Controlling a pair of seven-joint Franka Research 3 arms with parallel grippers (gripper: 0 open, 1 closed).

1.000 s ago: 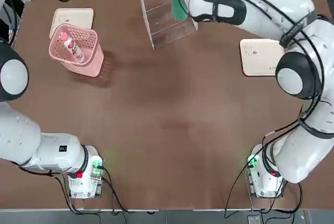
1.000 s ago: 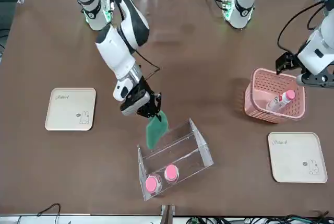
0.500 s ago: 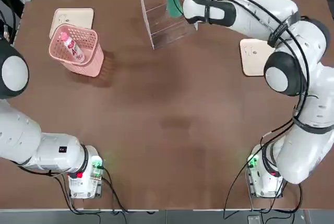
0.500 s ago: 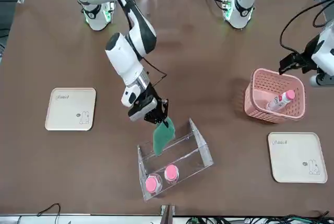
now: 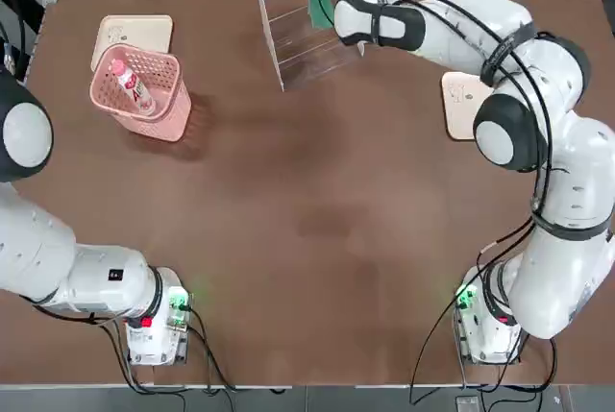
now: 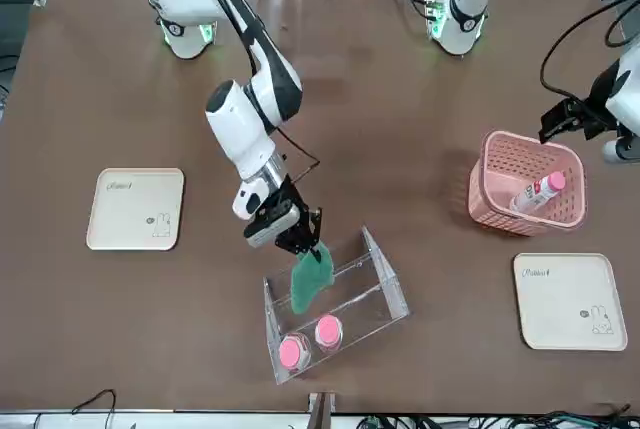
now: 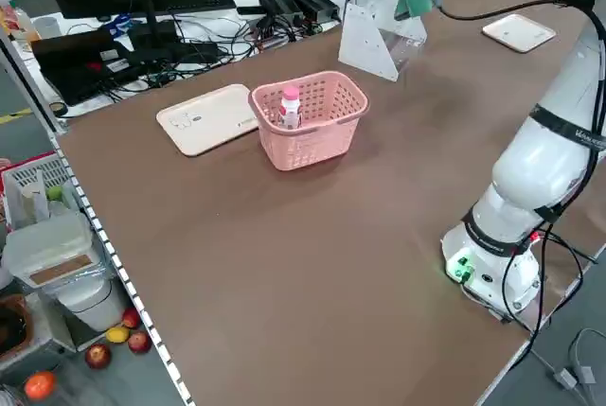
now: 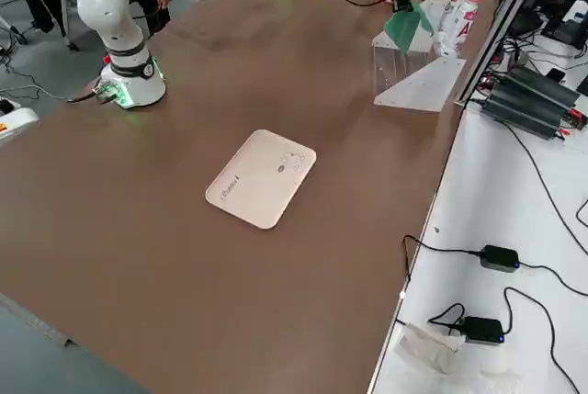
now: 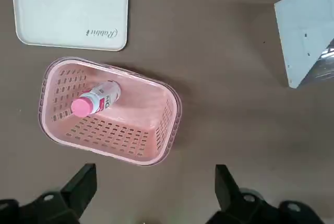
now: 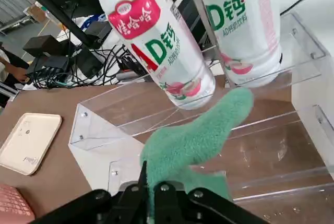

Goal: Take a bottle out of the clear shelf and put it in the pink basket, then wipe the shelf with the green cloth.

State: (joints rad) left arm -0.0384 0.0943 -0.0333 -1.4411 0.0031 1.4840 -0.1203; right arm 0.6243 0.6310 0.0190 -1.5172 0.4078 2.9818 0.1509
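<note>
Top view hides right gripper behind its own wrist.
Clamped on green cloth inside clear shelf (left gripper spread wide, empty).

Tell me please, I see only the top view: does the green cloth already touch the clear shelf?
Observer: The right wrist view shows the green cloth hanging over the lower step of the clear shelf; contact I cannot confirm.
Operator: How many bottles remain in the shelf?
Observer: Two, standing on the upper step.
Operator: And the right gripper holds the cloth firmly?
Observer: The right gripper is shut on the cloth's top edge.
Operator: The left gripper?
Observer: The left gripper is open above the pink basket, where one bottle lies.
</note>
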